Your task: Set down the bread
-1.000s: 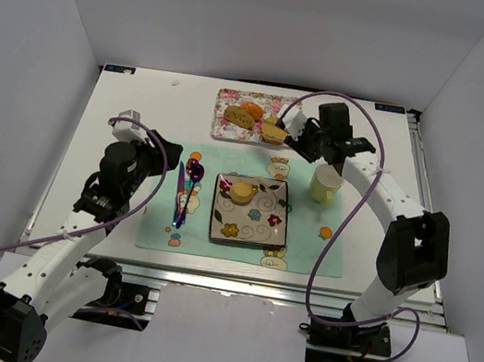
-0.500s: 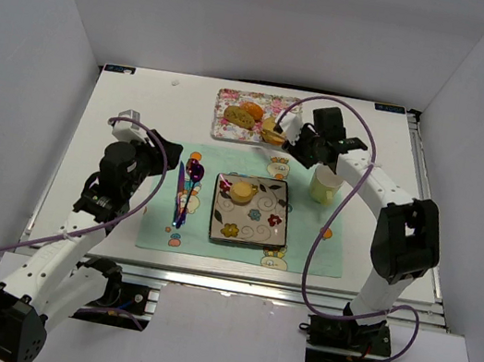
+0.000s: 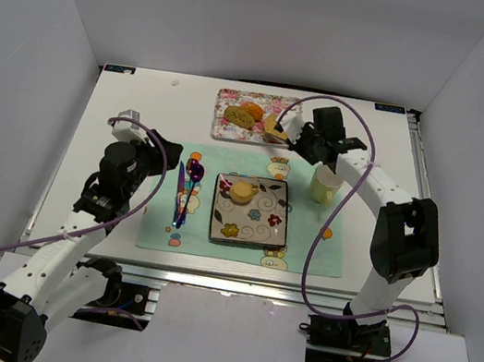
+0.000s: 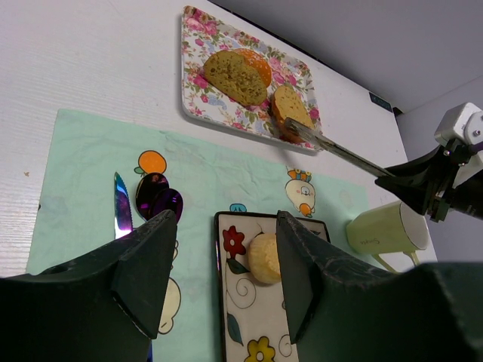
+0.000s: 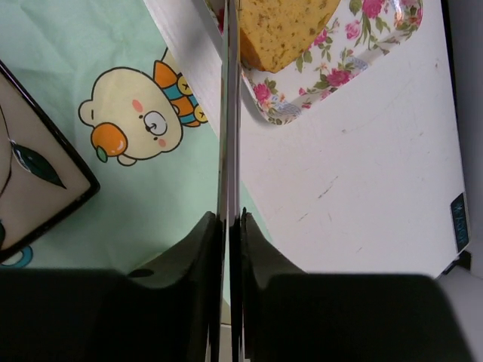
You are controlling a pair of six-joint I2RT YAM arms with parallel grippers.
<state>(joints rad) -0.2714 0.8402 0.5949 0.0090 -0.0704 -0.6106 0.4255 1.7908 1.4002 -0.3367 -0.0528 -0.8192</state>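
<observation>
At the floral tray, the right tool clenches thin metal tongs, seemingly touching a bread slice; the left tool gapes empty.

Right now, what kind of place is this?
Likely a lab robot cell staged as a meal setting: plain white walls box it in, two arms are bolted at the table edge, and a placemat, plate, mug and tray of bread laid out; right gripper holds tongs.
</observation>
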